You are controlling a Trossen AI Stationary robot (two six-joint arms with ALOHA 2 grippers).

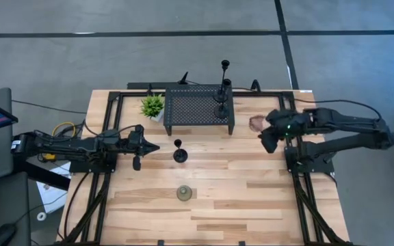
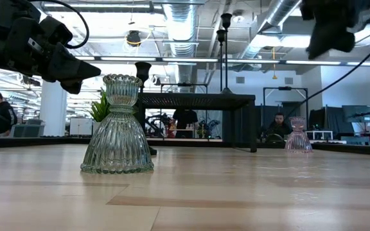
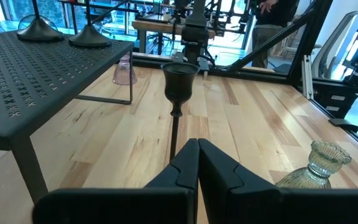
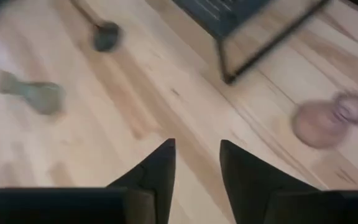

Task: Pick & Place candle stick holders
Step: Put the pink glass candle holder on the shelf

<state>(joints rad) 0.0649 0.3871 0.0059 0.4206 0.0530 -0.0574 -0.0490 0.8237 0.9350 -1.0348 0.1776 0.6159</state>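
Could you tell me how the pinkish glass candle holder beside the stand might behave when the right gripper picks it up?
The pinkish glass holder looks ribbed, but it may slip between the right gripper fingers. Its flared base probably resists tipping. Being glass, it is likely fragile.

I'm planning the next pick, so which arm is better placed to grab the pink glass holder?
Right, probably. The right tool hovers open just beside the pink holder at the stand's right end. The left tool, fingers together, sits across the table, facing the black holder.
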